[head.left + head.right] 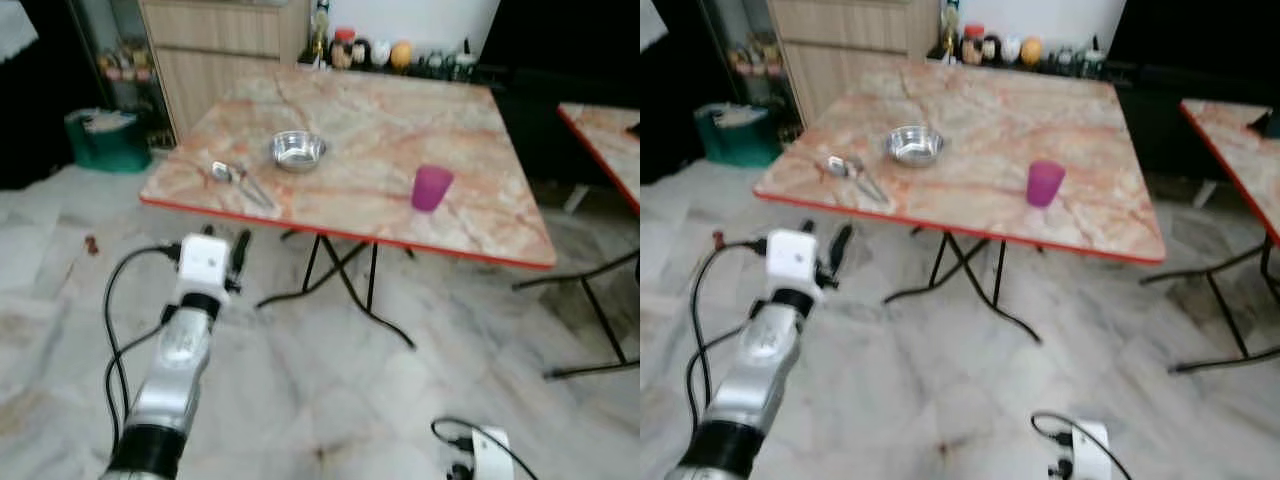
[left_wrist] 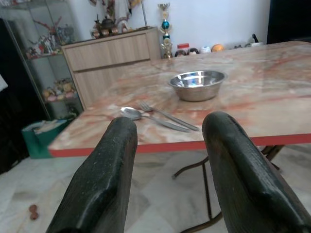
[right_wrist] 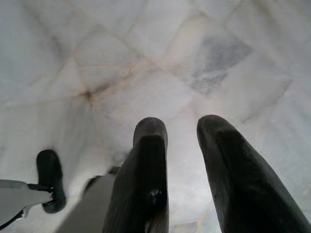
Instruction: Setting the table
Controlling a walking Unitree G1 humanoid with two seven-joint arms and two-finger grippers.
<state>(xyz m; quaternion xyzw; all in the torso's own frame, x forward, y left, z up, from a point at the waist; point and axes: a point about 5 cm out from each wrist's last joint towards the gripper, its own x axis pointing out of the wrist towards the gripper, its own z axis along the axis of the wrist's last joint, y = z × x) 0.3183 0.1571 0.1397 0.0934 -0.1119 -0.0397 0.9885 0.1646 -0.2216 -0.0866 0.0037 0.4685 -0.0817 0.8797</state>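
Left pincer (image 2: 167, 160) agape, empty, fingertips in full view, short of table (image 2: 272, 104).

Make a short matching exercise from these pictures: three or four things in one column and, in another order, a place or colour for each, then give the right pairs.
Things:
1. bowl
2. cup
3. spoon and fork
4. left gripper

Places or colours:
A. purple, on the table's right part
B. shiny metal, round, near the table's middle
C. raised over the floor, just before the table's near edge
D. lying side by side near the table's left corner

Pairs: 1-B, 2-A, 3-D, 4-C
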